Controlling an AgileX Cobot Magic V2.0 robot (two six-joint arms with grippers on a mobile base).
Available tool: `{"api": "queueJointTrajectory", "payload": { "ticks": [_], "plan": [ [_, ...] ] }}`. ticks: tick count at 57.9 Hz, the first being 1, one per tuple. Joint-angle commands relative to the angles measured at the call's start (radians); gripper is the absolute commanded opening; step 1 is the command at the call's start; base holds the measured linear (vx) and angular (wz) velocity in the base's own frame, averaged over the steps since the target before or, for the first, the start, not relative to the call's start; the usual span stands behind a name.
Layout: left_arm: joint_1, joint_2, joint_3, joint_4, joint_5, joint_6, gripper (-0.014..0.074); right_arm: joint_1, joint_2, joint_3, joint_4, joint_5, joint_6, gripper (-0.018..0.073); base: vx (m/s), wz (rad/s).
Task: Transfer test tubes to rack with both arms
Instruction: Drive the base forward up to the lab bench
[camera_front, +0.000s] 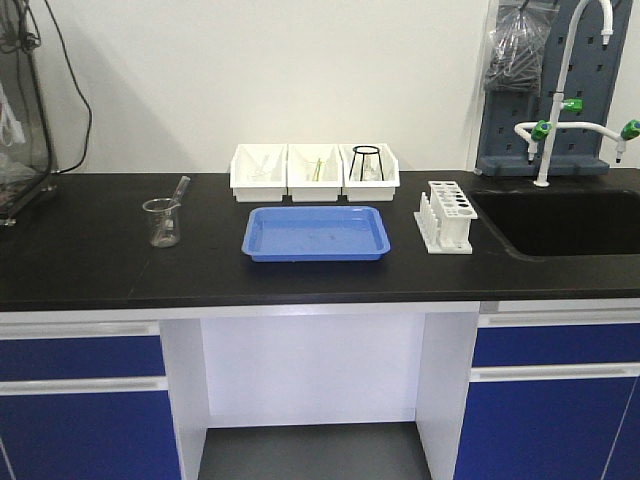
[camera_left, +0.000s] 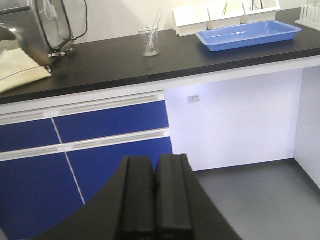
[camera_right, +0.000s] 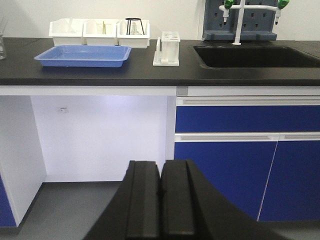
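A clear test tube (camera_front: 179, 190) leans out of a glass beaker (camera_front: 162, 222) at the left of the black counter; the same test tube (camera_left: 156, 22) shows in the left wrist view. The white rack (camera_front: 446, 216) stands right of the blue tray, beside the sink, and the rack (camera_right: 167, 49) also appears in the right wrist view. Neither arm shows in the front view. My left gripper (camera_left: 155, 162) is shut and empty, low in front of the blue drawers. My right gripper (camera_right: 160, 167) is shut and empty too, below counter height.
A blue tray (camera_front: 316, 233) lies mid-counter, with three white bins (camera_front: 314, 172) behind it. A black sink (camera_front: 560, 222) with a white tap (camera_front: 572, 90) is at the right. A glass-fronted box (camera_left: 55, 27) stands at the counter's left end. Blue drawers flank an open knee space.
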Motion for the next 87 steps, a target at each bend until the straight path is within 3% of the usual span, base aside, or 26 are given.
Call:
{"api": "queueJointTrajectory", "payload": {
  "ticks": [1, 87],
  "plan": [
    [-0.001, 0.0, 0.027, -0.002, -0.081, -0.007, -0.002, 0.001, -0.007, 0.011, -0.009, -0.082, -0.005, -0.0008, 0.27, -0.08],
    [-0.001, 0.0, 0.027, -0.002, -0.081, -0.007, -0.002, 0.001, -0.007, 0.011, -0.009, -0.082, -0.005, -0.0008, 0.41, 0.02]
  ]
}}
